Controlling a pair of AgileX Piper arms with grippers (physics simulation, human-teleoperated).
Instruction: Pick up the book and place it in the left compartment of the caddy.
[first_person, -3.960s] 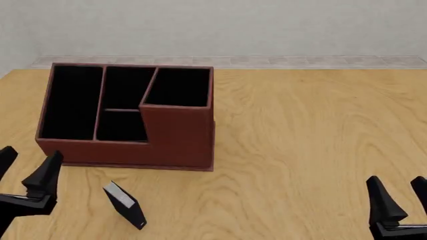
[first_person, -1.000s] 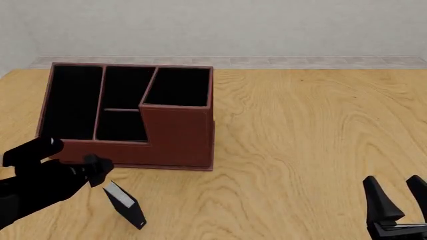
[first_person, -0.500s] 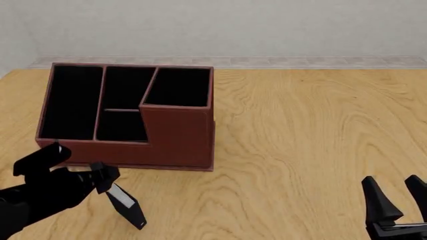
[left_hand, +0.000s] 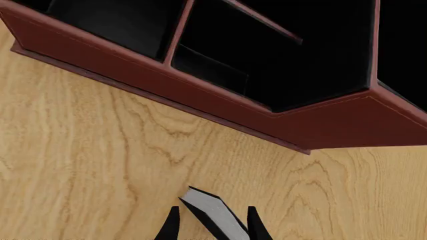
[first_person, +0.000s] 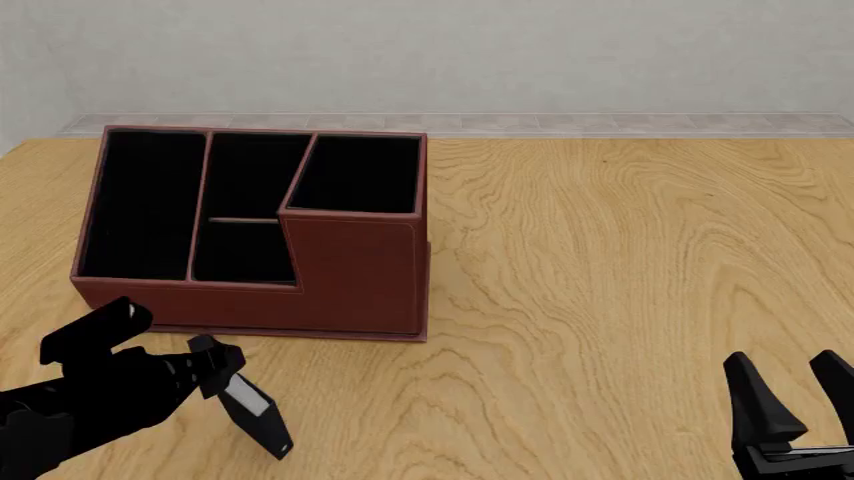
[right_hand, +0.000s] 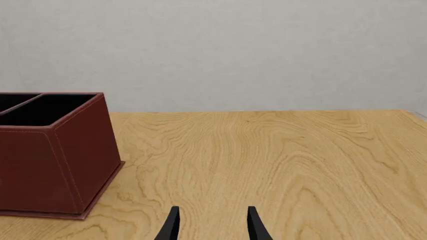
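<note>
The book (first_person: 256, 411), small and black with a white page edge, stands tilted on the table in front of the caddy (first_person: 350, 275). My left gripper (first_person: 222, 370) is open at the book's upper end. In the left wrist view the book (left_hand: 212, 216) lies between the two fingers of the left gripper (left_hand: 213, 229), neither visibly pressing on it. The left compartment (first_person: 139, 205) is the long black-lined slot at the caddy's low end, also seen as the left compartment (left_hand: 110, 20) beyond the front wall. My right gripper (first_person: 795, 398) is open and holds nothing, far to the right.
The reddish-brown caddy (right_hand: 57, 160) has two small middle cells (first_person: 247, 220) and a taller square section (first_person: 354, 175). A pale wall (first_person: 441, 60) backs the wooden table (first_person: 627, 270). The right gripper (right_hand: 212, 227) faces bare wood.
My left gripper has come down and nearer, from beside the caddy's front wall to the book's upper end. The book and the right arm have stayed put.
</note>
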